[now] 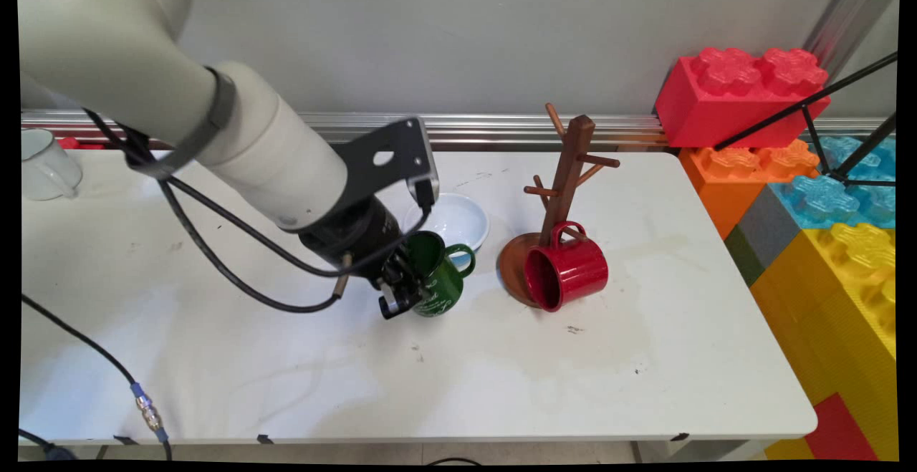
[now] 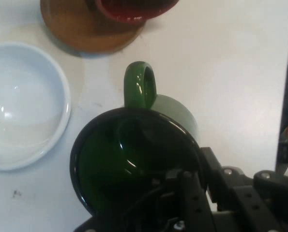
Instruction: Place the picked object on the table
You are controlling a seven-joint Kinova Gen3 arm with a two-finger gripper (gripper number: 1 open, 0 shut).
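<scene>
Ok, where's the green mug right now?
In the main view the green mug is mid-table, tilted in the gripper, just in front of the white bowl and left of the red mug.

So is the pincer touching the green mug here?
Touching. The hand view shows the pincer straddling the green mug rim, one finger inside and one outside on the wall; the main view agrees.

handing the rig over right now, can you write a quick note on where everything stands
Gripper: shut on the rim of the green mug, one finger inside, one outside; mug tilted, handle toward the red mug.
White bowl: just behind the green mug.
Red mug: on its side, hanging by its handle from a low peg of the wooden mug tree, none of its other pegs holding a mug.
White mug: far left edge of the table.
</scene>
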